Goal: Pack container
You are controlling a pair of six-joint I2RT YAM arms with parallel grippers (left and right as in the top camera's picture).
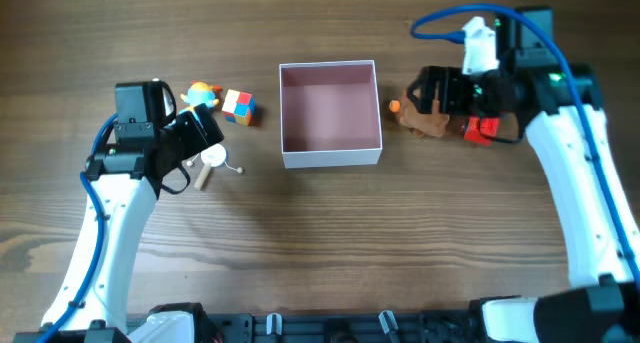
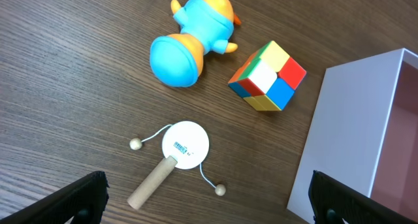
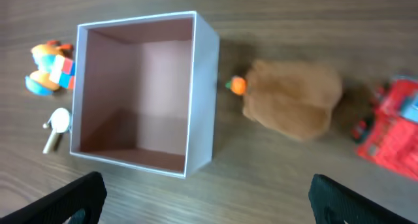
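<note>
Left gripper (image 2: pixel 210 203) hangs open over the drum (image 2: pixel 186 145). It would do best to drop straight and pinch the handle, clear of the beaded strings. The container (image 1: pixel 332 157) sits mid-table: square, white-walled, pink inside, nothing in it. A plush (image 3: pixel 290 106) lies beside it, and the right gripper (image 3: pixel 215 201) is open too.
</note>
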